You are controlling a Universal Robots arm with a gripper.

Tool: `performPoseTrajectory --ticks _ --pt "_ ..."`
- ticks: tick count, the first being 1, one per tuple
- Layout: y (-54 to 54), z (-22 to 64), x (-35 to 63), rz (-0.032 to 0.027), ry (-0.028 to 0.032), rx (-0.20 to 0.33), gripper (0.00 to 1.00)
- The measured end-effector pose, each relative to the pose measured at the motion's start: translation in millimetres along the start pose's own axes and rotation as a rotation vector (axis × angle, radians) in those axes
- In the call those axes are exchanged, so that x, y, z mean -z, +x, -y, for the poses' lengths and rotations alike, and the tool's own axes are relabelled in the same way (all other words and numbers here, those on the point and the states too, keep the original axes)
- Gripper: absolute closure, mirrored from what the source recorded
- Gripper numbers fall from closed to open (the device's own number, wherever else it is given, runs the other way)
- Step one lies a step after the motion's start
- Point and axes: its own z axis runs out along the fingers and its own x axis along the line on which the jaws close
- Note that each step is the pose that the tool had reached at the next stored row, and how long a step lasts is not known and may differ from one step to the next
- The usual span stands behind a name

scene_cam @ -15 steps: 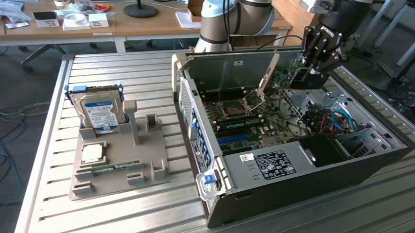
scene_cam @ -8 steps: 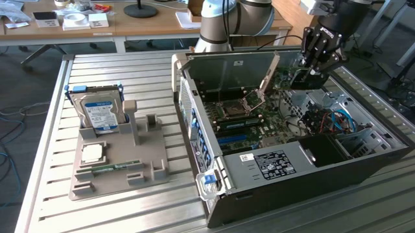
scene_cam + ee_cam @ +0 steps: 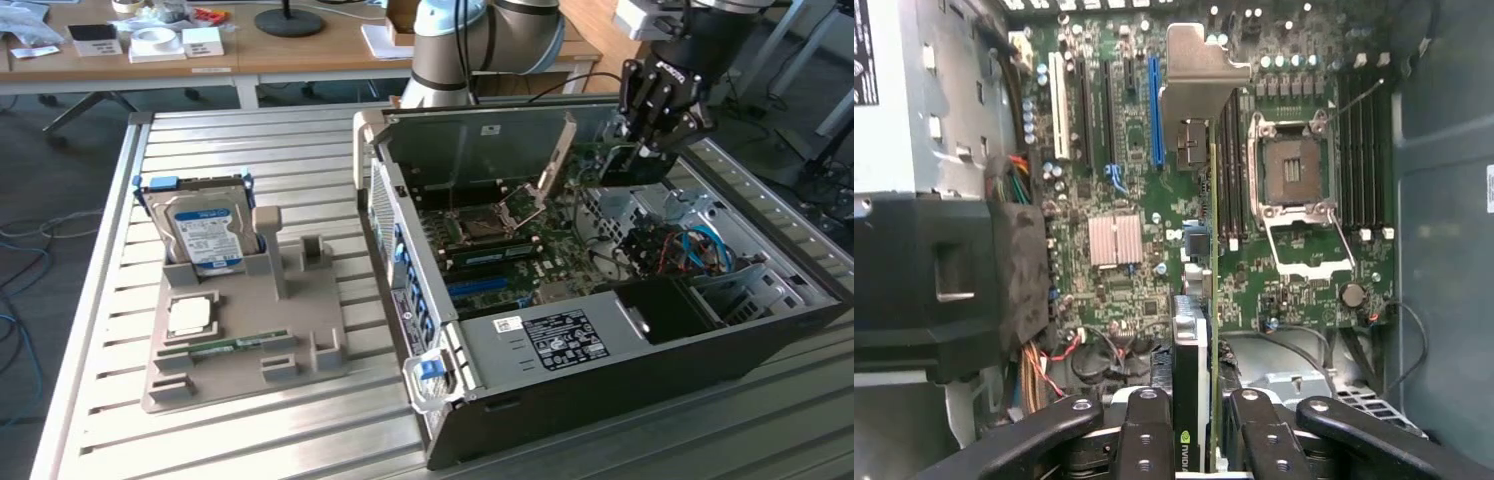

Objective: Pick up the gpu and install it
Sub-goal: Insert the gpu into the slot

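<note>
The gpu (image 3: pixel 1194 345) is seen edge-on in the wrist view, with a thin green board, a black cooler on one face and a silvery bracket (image 3: pixel 1199 70) at its far end. My gripper (image 3: pixel 1196 425) is shut on it, black fingers (image 3: pixel 1144 430) pressing on both faces. It hangs above the motherboard (image 3: pixel 1114 180), roughly parallel to the long slots and beside the blue slot (image 3: pixel 1155 110). In the exterior view the gripper (image 3: pixel 657 135) reaches into the far end of the open computer case (image 3: pixel 561 400), with the gpu (image 3: pixel 627 165) dark beneath it.
The open CPU socket (image 3: pixel 1294 170) and a black shroud (image 3: pixel 934 280) flank the card inside the case. On the exterior view's left, a grey stand (image 3: pixel 240 350) holds a hard drive (image 3: pixel 207 235) and a RAM stick (image 3: pixel 240 343). The slatted metal table (image 3: pixel 267 140) surrounds both.
</note>
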Motion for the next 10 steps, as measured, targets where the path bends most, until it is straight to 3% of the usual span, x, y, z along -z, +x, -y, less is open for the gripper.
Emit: performPoseTrajectory --ticks 1,4,10 --pt "-0.3 -0.3 -0.5 0.0002 0.0043 0.003 0.73" --pt "-0.2 -3.6 -0.8 0.0002 0.0049 0.004 0.73" --pt "0.4 -19.0 -6.7 0.0006 0.0084 0.004 0.73"
